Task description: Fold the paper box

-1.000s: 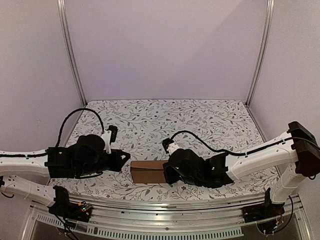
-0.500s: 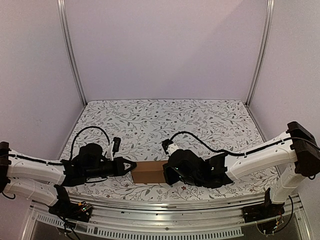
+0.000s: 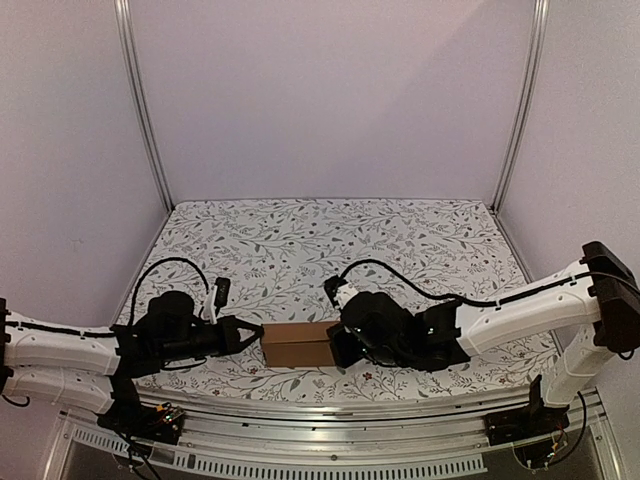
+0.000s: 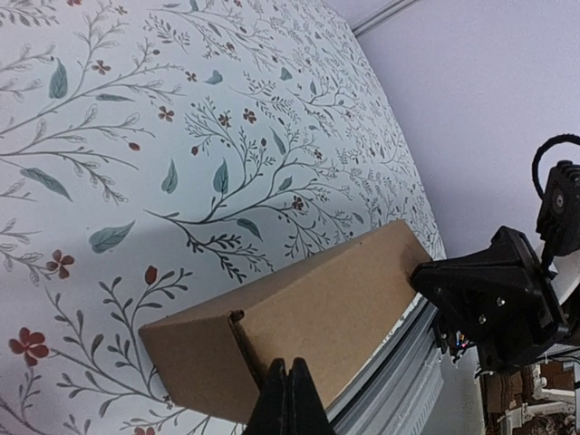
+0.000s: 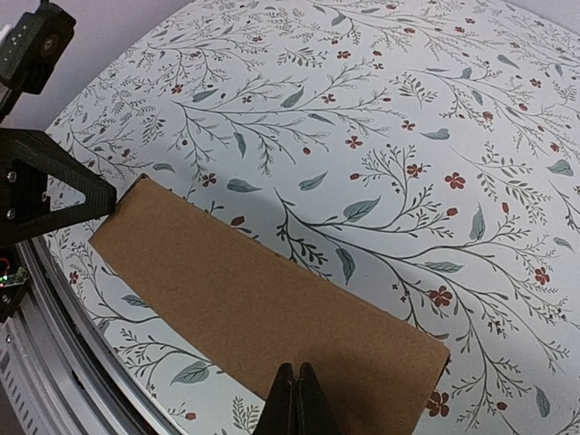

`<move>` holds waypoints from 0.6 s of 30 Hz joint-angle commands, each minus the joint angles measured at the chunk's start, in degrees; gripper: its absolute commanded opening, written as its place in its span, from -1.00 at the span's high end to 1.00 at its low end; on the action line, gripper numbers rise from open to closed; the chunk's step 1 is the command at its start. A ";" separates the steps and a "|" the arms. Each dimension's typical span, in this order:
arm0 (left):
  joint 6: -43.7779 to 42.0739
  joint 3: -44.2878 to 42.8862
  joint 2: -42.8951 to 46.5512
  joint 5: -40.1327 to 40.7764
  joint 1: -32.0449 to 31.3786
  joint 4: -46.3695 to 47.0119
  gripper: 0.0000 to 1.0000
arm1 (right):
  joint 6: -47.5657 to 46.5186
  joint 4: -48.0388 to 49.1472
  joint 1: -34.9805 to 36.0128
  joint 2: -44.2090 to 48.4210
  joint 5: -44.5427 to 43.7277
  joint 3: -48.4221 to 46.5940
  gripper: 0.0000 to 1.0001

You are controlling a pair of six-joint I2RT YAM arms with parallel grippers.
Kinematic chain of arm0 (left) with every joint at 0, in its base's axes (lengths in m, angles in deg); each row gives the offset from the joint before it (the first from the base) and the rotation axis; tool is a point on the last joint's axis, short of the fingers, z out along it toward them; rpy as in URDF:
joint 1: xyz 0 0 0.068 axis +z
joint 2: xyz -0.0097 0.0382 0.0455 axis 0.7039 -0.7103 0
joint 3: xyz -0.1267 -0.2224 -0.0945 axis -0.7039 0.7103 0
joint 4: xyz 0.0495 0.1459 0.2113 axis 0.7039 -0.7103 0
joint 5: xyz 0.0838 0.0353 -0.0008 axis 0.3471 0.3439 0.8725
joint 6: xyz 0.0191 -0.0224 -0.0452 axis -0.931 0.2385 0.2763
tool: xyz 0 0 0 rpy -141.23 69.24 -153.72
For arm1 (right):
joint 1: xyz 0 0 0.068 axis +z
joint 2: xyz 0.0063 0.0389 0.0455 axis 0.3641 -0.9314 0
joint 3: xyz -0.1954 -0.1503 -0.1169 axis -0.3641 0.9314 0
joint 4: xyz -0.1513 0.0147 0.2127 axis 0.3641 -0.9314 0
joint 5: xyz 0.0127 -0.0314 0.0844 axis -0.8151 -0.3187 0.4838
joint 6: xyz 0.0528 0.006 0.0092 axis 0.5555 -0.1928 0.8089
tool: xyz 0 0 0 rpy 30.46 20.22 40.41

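The paper box (image 3: 297, 343) is a small closed brown cardboard box lying near the front edge of the floral table. It also shows in the left wrist view (image 4: 290, 317) and in the right wrist view (image 5: 263, 313). My left gripper (image 3: 252, 335) is shut and empty, its tips (image 4: 287, 399) against the box's left end. My right gripper (image 3: 340, 347) is shut and empty, its tips (image 5: 296, 399) resting on the box's top face near its right end. In the top view the right gripper hides the box's right end.
The table (image 3: 330, 250) carries a floral cloth. A metal rail (image 3: 330, 415) runs along the near edge just in front of the box. Frame posts (image 3: 140, 100) stand at the back corners.
My left arm has dropped lower, its shut gripper still at the box's left end. The right gripper has stayed put on the box. The box stays in place.
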 commanded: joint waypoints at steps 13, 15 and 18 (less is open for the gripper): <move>-1.88 -1.52 -2.08 2.32 0.55 -9.71 1.00 | -5.84 -3.07 -9.29 10.70 26.71 0.90 1.00; -2.38 -2.30 -2.72 2.22 0.55 -10.10 1.00 | -5.07 -1.97 -10.68 11.33 27.87 2.74 1.00; -2.73 -2.92 -3.04 2.24 0.55 -10.64 1.00 | -3.62 -0.27 -12.47 12.43 29.66 5.43 1.00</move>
